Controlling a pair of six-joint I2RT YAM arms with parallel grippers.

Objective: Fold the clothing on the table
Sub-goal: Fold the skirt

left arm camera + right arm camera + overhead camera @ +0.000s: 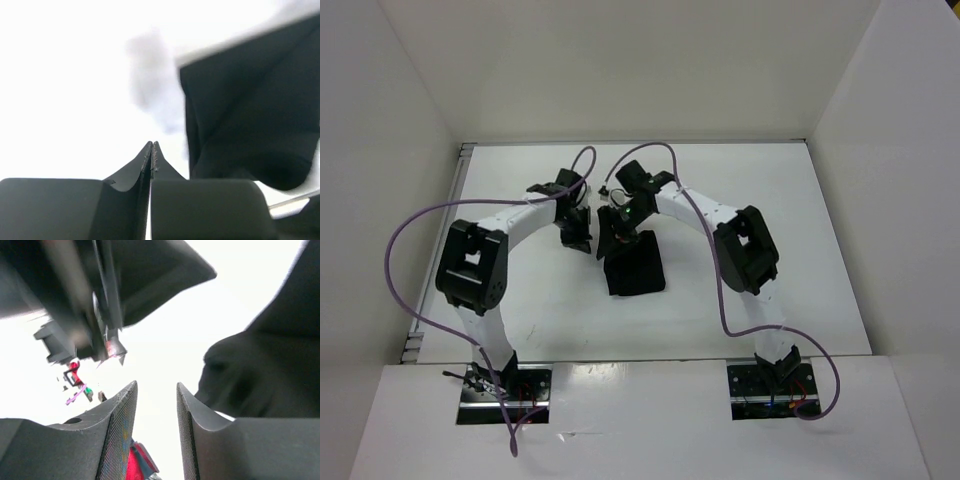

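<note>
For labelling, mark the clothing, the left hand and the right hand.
clothing [638,272], top external view, middle of the black fabric.
left hand [151,146], left wrist view, where its shut fingertips meet.
right hand [156,386], right wrist view, gap between its parted fingertips.

On the table [520,300] lies the clothing [636,268]; left claw [577,238] beside its far edge, right claw [618,234] over it.

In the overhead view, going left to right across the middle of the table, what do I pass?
left gripper → clothing → right arm's elbow. The right gripper overlaps the clothing, so it is left out.
</note>
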